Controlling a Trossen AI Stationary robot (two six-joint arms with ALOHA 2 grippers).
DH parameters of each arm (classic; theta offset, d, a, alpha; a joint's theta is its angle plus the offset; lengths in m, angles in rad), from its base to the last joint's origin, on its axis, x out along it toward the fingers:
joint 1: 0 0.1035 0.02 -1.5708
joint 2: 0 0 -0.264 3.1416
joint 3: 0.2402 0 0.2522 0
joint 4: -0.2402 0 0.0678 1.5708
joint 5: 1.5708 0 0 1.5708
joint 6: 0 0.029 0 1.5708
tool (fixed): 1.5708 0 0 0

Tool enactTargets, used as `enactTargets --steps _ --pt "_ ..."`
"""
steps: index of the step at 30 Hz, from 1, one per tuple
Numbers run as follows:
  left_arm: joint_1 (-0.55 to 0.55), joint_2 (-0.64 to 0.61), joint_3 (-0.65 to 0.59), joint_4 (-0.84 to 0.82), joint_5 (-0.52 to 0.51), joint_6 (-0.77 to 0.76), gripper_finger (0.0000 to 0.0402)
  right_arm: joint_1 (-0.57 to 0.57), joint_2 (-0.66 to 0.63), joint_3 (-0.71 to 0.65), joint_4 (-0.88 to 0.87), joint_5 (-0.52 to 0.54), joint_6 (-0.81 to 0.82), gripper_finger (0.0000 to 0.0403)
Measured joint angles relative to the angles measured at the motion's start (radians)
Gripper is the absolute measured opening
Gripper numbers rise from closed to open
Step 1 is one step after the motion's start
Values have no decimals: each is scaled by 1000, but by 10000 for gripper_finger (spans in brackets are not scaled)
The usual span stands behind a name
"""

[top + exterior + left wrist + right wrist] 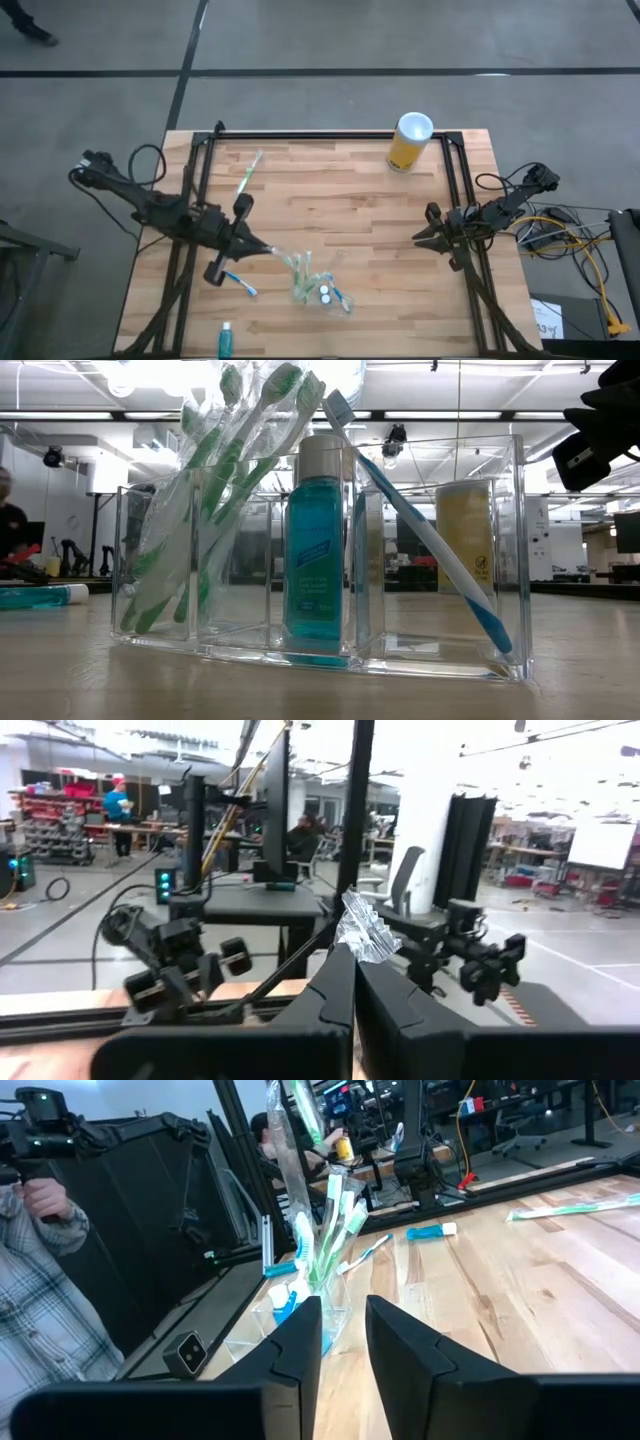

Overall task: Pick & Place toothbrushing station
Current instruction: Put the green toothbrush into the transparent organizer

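Note:
A clear plastic holder [300,292] stands near the table's front middle. It holds several green-white toothbrushes [205,470], a teal bottle [316,550] and a blue-white toothbrush [430,540]. My left gripper [267,250] is just left of it, shut on a toothbrush in a clear wrapper [285,257] that slants toward the holder. My right gripper [420,236] waits open at the table's right side, with nothing between its fingers [300,1350]. My left gripper pinches the crinkled end of the clear wrapper [365,932] between its two shut fingertips, coming nearly level from the table's left. The wrapped toothbrush [287,1150] rises slanted above the holder. Whether its other end rests inside the holder I cannot tell.
A tall yellow cylinder [409,142] stands at the far right. Another wrapped toothbrush [248,175] lies far left, a blue-white toothbrush [240,283] near the left gripper, and a teal tube [227,340] by the front edge. A person [40,1280] stands beyond the table.

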State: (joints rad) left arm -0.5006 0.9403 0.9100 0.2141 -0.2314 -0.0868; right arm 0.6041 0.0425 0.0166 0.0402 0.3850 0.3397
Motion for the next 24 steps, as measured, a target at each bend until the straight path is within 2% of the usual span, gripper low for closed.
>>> enactTargets --steps 5,9,16,24 --pt "-44 31 0 8 -60 -1 4 0 0 0 0 0 0 84" --pt "-55 78 -1 55 -66 -8 4 0 0 0 0 0 0 81" --pt "-58 186 -76 243 -66 -78 4 0 0 0 0 0 0 70" --pt "-77 255 -201 511 -107 -126 4 0 0 0 0 0 0 73"
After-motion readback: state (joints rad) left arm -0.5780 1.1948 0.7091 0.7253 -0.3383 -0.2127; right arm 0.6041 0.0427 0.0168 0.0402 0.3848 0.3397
